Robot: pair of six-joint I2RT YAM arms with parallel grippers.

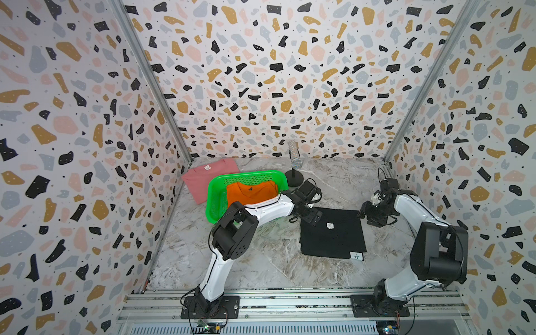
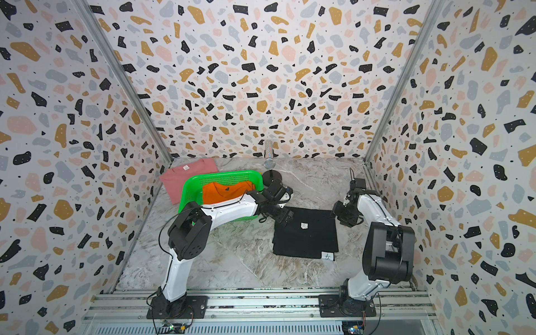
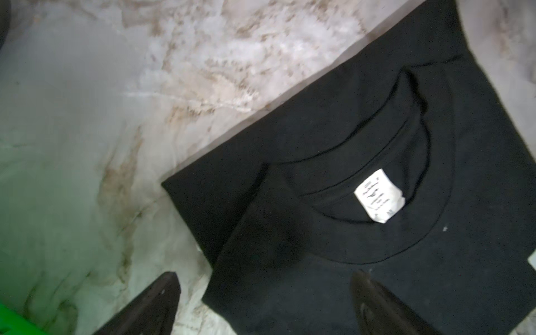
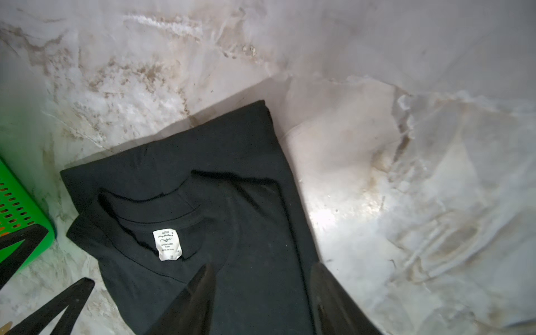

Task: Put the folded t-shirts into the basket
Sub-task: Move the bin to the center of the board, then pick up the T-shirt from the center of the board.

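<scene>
Pink t-shirt (image 1: 197, 178): flat on the desk (image 1: 261, 261), far left.
Green basket (image 1: 214, 203): just beside it, holding the orange t-shirt (image 1: 252, 191).
Left end effector (image 3: 264, 274): jaws wide, empty — over the black t-shirt (image 3: 377, 130) corner.
Black t-shirt: flat on the desk.
Right end effector (image 4: 262, 266): parted, empty, at its other edge.
Risk: pinching only the top layer — the fold could open.

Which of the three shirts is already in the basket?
The orange shirt: it lies inside the green basket. The pink shirt and the black shirt lie on the table outside it.
</scene>
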